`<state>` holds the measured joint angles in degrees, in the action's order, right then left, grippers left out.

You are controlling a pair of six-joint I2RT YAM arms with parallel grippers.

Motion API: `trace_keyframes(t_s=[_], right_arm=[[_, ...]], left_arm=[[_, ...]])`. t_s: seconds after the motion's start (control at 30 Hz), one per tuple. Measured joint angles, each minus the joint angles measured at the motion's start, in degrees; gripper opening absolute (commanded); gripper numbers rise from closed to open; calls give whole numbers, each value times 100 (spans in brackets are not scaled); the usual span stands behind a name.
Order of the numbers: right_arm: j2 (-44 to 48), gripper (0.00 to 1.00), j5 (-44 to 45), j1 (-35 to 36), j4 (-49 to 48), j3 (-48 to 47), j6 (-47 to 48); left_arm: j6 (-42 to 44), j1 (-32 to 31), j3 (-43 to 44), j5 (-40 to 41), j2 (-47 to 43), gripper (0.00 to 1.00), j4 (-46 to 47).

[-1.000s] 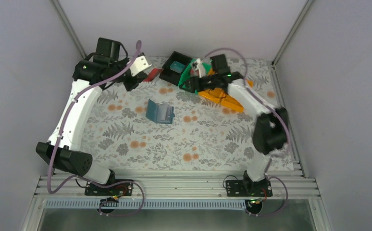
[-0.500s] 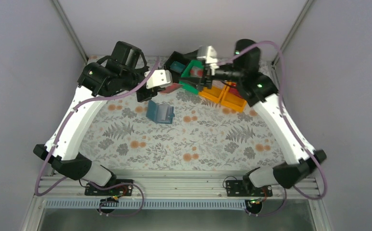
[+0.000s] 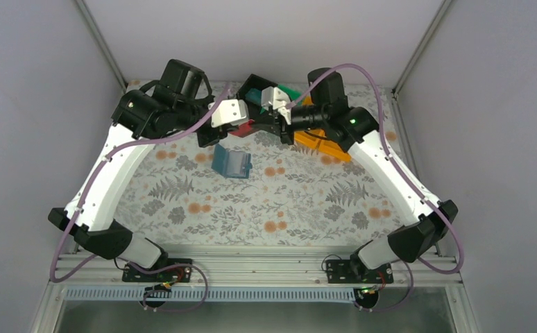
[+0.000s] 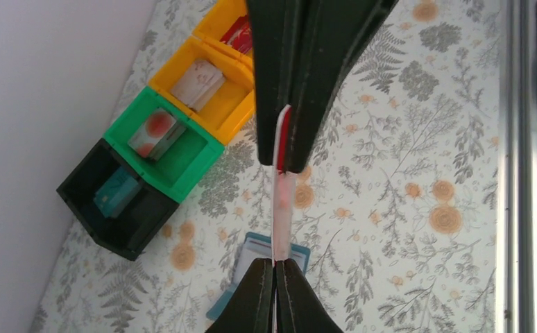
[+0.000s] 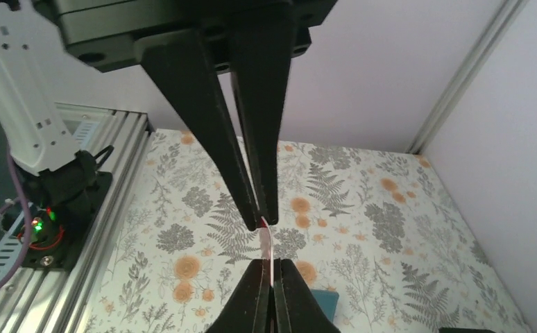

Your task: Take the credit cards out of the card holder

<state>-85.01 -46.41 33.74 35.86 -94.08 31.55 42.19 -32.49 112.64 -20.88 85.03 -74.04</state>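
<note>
Progress looks well along, with one card in mid-air and the pockets unchecked. Nearest the arms' bases, the card holder (image 3: 231, 162) lies open on the flowered tabletop (image 3: 300, 208), its lighter inner pockets facing up. From either wrist view I can't tell whether any card is left tucked inside.

Just beyond the card holder and above it, a red card (image 3: 248, 126) hangs between the two arms. The left jaws are pinched fully closed on one edge of it and the right jaws are closed on the opposite edge, tip facing tip, so both have hold of the same card at once. To my eye that is a hand-over not yet finished, since neither side has let go.

Farther back from the card holder, a row of bins sits by the far wall. The black bin (image 4: 141, 236) holds a teal card (image 4: 116, 195). The green bin (image 4: 186, 166) holds a pale card with a red mark (image 4: 157, 132). The orange bin (image 4: 232, 105) has a pale card (image 4: 196, 80) in one compartment and another red-marked card (image 4: 239, 33) in the next.

So four cards seem already out. What remains is dropping this fifth, plus whatever the card holder may hide.
</note>
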Motion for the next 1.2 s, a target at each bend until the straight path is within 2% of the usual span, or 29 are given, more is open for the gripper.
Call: trace_keyframes(t_s=[0.03,0.07,0.1,0.13,0.23,0.4,0.5,0.57,0.67,0.73,0.93,1.0,1.13,1.17,1.2], right_arm=[[7,4,-42,0,24,0,22],[20,4,-111,-9,57,-2,31],[35,4,-225,-44,92,-7,44],[61,4,-385,-103,101,-7,20],[289,4,-929,-459,-439,168,-435],[1034,4,-1453,-791,-2363,645,-2170],[1554,4,-1386,-754,-3661,1108,-3176],[1963,4,-1174,-688,-4621,1611,-3827],[2330,4,-804,-566,-5608,2142,-4413],[2452,4,-575,-509,-6092,2385,-4673],[2559,4,-7,-302,-6826,2712,-5086],[2614,4,133,-275,-6981,2782,-5149],[2673,4,328,-223,-7250,2833,-5237],[2675,4,350,-214,-7278,2835,-5250],[2675,4,361,-210,-7296,2839,-5257]], left_arm=[[-31,9,11,-13,0,25,-7],[-98,11,48,-52,4,58,-24],[-201,2,114,-133,13,83,-4],[-323,-7,192,-212,24,98,37],[-791,-13,549,-614,39,100,365],[-1279,149,1172,-1366,-20,100,935],[-1537,247,1351,-1790,-107,95,1300],[-1755,269,1449,-2175,-116,86,1558],[-2129,271,1593,-2817,-20,69,1886],[-2376,245,1672,-3084,68,61,2070],[-2636,79,1731,-3661,289,58,2389],[-2634,-17,1639,-3766,289,47,2404],[-2603,-164,1547,-3873,310,10,2389],[-2581,-181,1543,-3888,321,4,2391],[-2614,-188,1543,-3897,321,3,2387]])
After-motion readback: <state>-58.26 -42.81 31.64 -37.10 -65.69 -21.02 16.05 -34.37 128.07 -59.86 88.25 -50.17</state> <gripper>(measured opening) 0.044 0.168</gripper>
